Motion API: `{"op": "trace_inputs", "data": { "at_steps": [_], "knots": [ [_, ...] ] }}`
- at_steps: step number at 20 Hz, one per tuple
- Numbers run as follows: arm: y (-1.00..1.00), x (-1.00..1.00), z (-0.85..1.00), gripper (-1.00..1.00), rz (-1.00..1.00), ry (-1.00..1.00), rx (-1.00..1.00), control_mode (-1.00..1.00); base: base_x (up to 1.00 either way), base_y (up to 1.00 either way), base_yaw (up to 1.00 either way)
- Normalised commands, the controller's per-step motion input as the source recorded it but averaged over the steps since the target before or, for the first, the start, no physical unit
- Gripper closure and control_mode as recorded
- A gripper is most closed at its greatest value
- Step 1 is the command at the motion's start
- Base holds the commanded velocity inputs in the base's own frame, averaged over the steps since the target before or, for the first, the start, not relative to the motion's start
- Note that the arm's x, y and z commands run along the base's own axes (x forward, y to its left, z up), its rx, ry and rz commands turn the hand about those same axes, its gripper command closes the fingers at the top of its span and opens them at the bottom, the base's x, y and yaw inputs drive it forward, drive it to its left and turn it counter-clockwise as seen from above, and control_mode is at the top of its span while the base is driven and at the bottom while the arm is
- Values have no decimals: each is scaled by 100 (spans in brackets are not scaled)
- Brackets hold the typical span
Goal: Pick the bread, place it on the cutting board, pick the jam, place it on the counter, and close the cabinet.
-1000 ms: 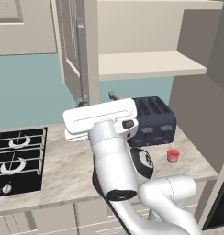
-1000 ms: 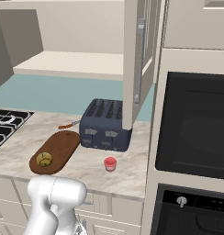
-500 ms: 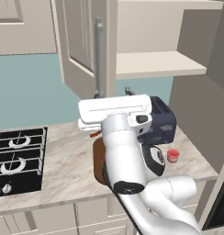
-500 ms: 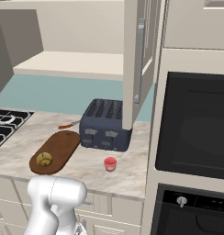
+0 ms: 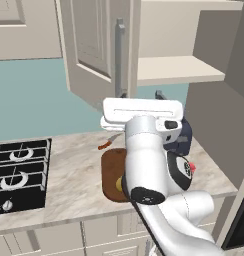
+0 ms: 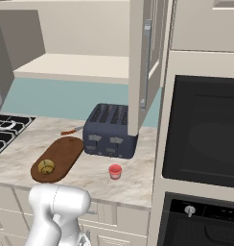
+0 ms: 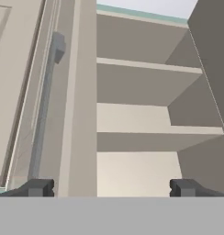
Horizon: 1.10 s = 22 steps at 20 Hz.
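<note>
The bread (image 6: 46,166) lies on the near end of the cutting board (image 6: 61,156), and the jam (image 6: 115,171) stands on the surface (image 6: 133,182) just in front of the toaster (image 6: 111,130); both placements appear done. The step in hand is closing the cabinet (image 5: 179,67). Its left door (image 5: 96,55) stands swung out, with the bar handle (image 7: 42,110) near its free edge. The pincer (image 7: 111,188) faces the open shelves, tips spread wide and holding nothing. Contact with the door cannot be confirmed from these views. To close well, press the outer panel close to the handle edge and sweep along the hinge arc. Keep the fingertips (image 7: 40,187) clear of the shelf edge.
</note>
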Motion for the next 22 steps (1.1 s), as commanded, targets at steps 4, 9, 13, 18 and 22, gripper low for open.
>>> {"op": "trace_inputs", "data": {
  "at_steps": [4, 9, 13, 18, 22],
  "knots": [
    [-45, 4, 0, -100, -6, -3, 4, -100, 0, 0, 0],
    [-37, 10, 0, -100, -4, -3, 1, -100, 0, 0, 0],
    [-34, 14, 0, -100, -3, -3, 0, -100, 0, 0, 0],
    [-24, 35, 0, -100, 0, -1, 0, -100, 0, 0, 0],
    [-13, 43, 0, -100, 0, 0, 0, -100, 0, 0, 0]
  ]
}}
